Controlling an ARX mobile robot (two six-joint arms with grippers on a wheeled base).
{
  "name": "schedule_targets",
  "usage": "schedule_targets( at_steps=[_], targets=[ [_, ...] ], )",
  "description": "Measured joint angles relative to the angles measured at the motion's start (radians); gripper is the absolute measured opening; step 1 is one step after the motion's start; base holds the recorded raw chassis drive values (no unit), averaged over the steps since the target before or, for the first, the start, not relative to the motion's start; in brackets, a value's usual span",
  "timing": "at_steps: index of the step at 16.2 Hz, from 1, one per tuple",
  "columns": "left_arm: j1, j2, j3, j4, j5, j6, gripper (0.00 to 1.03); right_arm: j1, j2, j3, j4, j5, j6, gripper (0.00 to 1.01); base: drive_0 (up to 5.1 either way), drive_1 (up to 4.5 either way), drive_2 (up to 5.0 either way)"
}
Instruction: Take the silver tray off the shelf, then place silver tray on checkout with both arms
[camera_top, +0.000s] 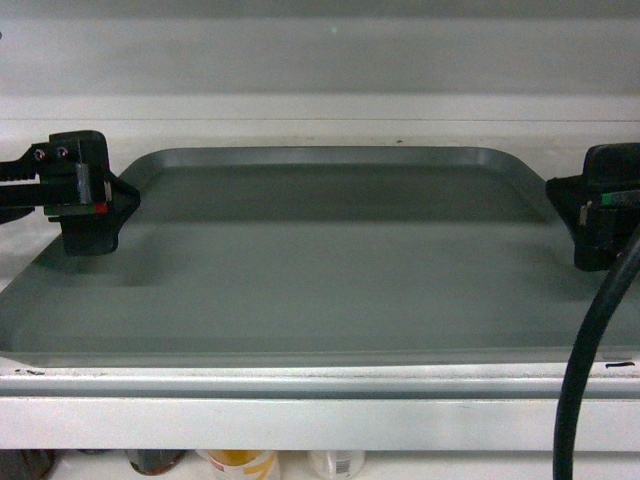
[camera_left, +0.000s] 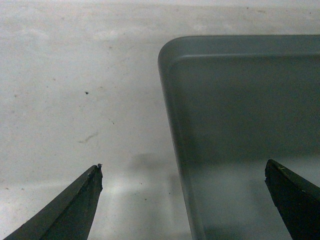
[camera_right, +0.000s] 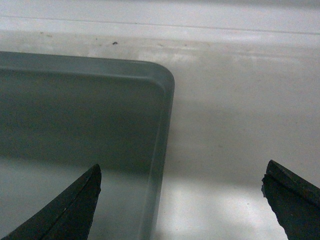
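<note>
Grey-silver rectangular metal tray (camera_top: 320, 270) with rounded corners and a low raised rim lies flat on the white metal shelf board (camera_top: 300, 130), filling most of the head view from 9 o'clock to 3 o'clock, its near long edge just behind the pale grey front edge rail (camera_top: 300, 385) at 6 o'clock. The black blocky left end effector (camera_top: 112, 200) sits at 9 o'clock over the tray's left short rim, and the black right end effector (camera_top: 570, 215) sits at 3 o'clock at the right short rim, with a thick black cable (camera_top: 585, 370) curving down from it toward 5 o'clock. In the left wrist view the two dark fingertips (camera_left: 82, 200) stand wide apart at 7 and 5 o'clock, one over bare shelf and the other over the tray floor, so the tray's rim (camera_left: 175, 145) runs between them; the end effector is released and grips nothing. The right wrist view mirrors this: fingertips (camera_right: 75, 205) spread at 7 and 5 o'clock straddle the tray's right rim (camera_right: 162, 145), spread apart and not closed on it. Below the rail, at 6 o'clock, the tops of several bottles (camera_top: 240, 465) show on a lower level, too cropped to identify.
</note>
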Motion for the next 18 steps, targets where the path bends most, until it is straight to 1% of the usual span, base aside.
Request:
schedule_targets(
  at_steps=[5,6,7,8,9,10,14,18],
  targets=[
    [-0.019,0.048,0.0,0.018,0.002,-0.007,0.98,0.007,0.044,0.016,-0.042,0.011,0.042,0.98,0.0,0.0,0.0],
    [-0.029,0.063,0.0,0.028,-0.008,0.003,0.98,0.012,0.05,0.028,-0.064,0.012,0.061,0.98,0.0,0.0,0.0],
    [-0.045,0.084,-0.003,0.071,-0.057,0.043,0.98,0.027,0.075,0.042,-0.08,0.027,0.075,0.98,0.0,0.0,0.0],
    [-0.048,0.092,-0.01,0.09,-0.057,0.063,0.98,0.039,0.082,0.052,-0.095,0.042,0.076,0.93,0.0,0.0,0.0],
    [-0.046,0.094,-0.01,0.086,-0.051,0.063,0.98,0.04,0.082,0.061,-0.115,0.048,0.076,0.93,0.0,0.0,0.0],
    [-0.044,0.094,-0.003,0.069,-0.045,0.055,0.98,0.04,0.082,0.067,-0.124,0.048,0.076,0.93,0.0,0.0,0.0],
    [-0.042,0.094,0.002,0.058,-0.04,0.052,0.98,0.04,0.082,0.068,-0.129,0.049,0.079,0.93,0.0,0.0,0.0],
    [-0.042,0.094,0.008,0.037,-0.031,0.035,0.98,0.04,0.081,0.072,-0.135,0.051,0.081,0.93,0.0,0.0,0.0]
  ],
)
